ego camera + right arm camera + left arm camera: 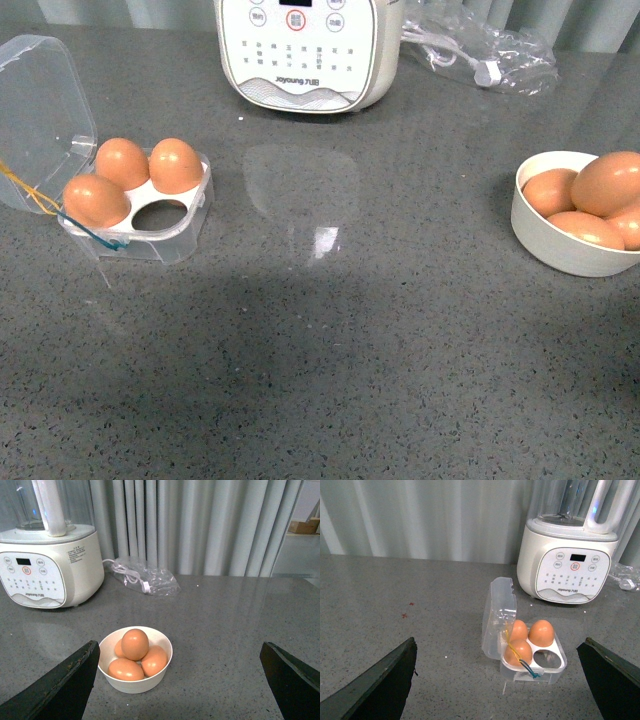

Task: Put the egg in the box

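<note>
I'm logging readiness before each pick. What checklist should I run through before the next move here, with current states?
1. Box lid open: ok.
2. Free cell: ok, one empty cell beside three filled ones.
3. Elastic bands off that cell: ok, they lie over the neighbouring egg.
4. Egg to pick: ok, the top egg sits exposed in the bowl.
5. Right gripper open, empty: ok.
6. Left gripper open, empty: ok.
</note>
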Controlling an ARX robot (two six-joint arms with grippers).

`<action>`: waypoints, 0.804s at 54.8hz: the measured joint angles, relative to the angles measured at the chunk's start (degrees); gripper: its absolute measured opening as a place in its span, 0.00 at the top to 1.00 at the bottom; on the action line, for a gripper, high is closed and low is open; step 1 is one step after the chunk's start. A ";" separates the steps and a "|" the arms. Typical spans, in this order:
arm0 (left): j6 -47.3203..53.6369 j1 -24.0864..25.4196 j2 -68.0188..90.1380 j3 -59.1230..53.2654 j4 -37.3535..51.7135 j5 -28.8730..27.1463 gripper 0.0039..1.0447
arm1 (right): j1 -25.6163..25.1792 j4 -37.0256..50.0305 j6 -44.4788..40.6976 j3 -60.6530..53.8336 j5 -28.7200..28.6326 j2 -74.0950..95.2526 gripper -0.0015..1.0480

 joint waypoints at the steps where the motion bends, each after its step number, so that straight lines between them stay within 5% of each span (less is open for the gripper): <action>1: 0.00 0.00 0.00 0.00 0.00 0.00 0.06 | 0.00 0.00 0.00 0.00 0.00 0.00 0.07; 44: 0.00 0.00 0.00 0.00 0.00 0.00 0.06 | 0.00 0.00 0.00 0.00 0.02 0.00 0.07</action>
